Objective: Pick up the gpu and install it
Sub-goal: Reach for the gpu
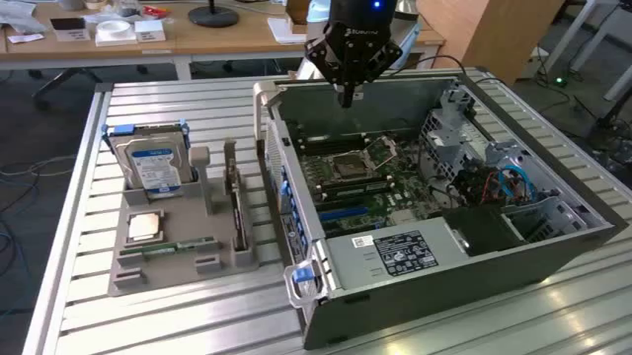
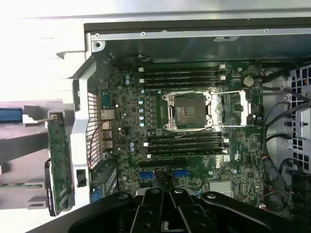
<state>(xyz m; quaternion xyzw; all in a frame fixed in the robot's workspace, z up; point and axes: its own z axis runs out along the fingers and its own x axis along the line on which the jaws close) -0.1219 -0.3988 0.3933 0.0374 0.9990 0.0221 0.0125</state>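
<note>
Gpu [image 1: 237, 214] stands on edge in the grey holder [image 1: 168, 259] on the surface [image 1: 148, 325], outside the open case [image 1: 553, 244], well apart from the end effector [image 1: 345, 98] and to the exterior view's left of it. The end effector hangs above the rear of the motherboard [image 1: 365, 177] inside the case, its fingers [image 2: 154, 206] closed together, gripping nothing and touching nothing. A hard drive [image 1: 153, 166] stands further left in the same holder.

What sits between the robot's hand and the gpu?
The computer case's wall, in the exterior view: the shut hand hangs over the case, the gpu stands in its holder outside.
</note>
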